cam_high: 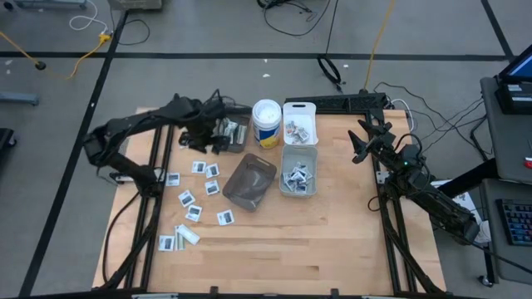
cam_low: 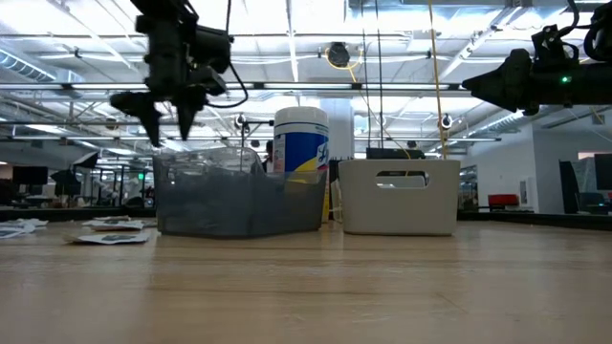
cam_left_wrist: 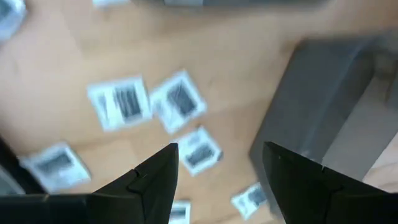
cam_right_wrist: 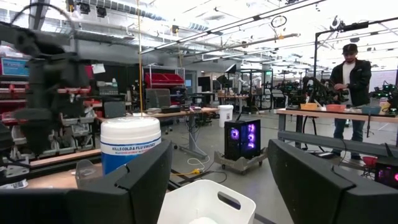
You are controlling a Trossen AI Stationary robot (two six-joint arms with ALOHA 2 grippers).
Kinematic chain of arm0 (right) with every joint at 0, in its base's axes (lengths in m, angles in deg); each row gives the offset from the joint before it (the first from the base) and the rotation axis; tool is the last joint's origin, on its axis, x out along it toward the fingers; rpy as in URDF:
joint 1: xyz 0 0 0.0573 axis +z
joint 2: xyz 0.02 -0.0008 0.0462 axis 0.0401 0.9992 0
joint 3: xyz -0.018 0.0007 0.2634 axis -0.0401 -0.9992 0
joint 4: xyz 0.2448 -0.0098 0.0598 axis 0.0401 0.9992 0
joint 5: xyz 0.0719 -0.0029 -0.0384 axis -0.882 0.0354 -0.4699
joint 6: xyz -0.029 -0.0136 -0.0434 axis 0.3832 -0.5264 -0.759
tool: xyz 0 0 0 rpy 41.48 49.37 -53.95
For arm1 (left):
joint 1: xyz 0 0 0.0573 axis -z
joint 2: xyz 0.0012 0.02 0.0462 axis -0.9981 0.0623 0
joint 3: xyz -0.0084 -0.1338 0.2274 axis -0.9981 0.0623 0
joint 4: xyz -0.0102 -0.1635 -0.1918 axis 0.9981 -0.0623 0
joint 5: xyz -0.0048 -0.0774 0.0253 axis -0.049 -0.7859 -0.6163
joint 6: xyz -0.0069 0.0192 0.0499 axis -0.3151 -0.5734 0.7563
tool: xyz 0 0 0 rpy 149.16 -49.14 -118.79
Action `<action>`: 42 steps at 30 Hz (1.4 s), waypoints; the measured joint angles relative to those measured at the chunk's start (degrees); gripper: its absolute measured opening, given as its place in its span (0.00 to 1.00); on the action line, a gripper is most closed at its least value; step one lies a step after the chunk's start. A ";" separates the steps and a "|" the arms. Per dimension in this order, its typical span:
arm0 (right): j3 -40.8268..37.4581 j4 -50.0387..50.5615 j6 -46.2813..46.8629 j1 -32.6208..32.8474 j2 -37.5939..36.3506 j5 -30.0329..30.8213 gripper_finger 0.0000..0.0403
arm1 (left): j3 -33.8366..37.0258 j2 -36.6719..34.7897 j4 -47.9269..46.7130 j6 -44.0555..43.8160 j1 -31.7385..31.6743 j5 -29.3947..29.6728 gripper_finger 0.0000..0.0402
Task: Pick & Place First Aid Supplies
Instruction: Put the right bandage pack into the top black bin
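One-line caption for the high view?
Left gripper hangs open beside scattered first aid packets and bins; right gripper waits open.

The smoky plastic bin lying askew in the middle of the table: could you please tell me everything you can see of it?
The smoky bin is a translucent grey plastic rectangle with rounded corners and low walls, open on top. It rests on the wooden table, turned at an angle to the table's edges, beside the clear bin of packets. No packets show inside it. Loose white packets lie on the wood at its left. Neither gripper touches it.

Grey floor [cam_high: 208, 33] with dark tape lines, loose cables, bright ceiling lights [cam_low: 316, 19], workbenches [cam_right_wrist: 323, 118], standing person [cam_right_wrist: 349, 81]
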State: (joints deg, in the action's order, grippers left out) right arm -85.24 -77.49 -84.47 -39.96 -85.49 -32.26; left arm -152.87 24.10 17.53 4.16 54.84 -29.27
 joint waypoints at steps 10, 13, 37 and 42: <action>0.01 0.00 0.00 0.00 0.01 0.01 0.65 | 12.23 -13.02 -0.13 -15.02 12.19 -0.55 0.60; 0.01 0.00 -0.01 -0.02 0.01 -0.01 0.65 | 14.86 -16.37 -0.11 -20.53 16.39 -0.83 0.60; -0.01 0.00 -0.01 0.00 0.01 0.00 0.65 | 19.02 -24.45 2.00 -68.92 51.62 1.16 0.60; 0.01 0.00 0.00 -0.01 0.01 0.01 0.65 | 19.02 -22.92 5.97 -79.23 60.04 2.07 0.60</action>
State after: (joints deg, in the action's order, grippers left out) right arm -85.23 -77.49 -84.47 -39.97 -85.48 -32.25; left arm -133.85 1.18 23.50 -75.07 114.88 -27.19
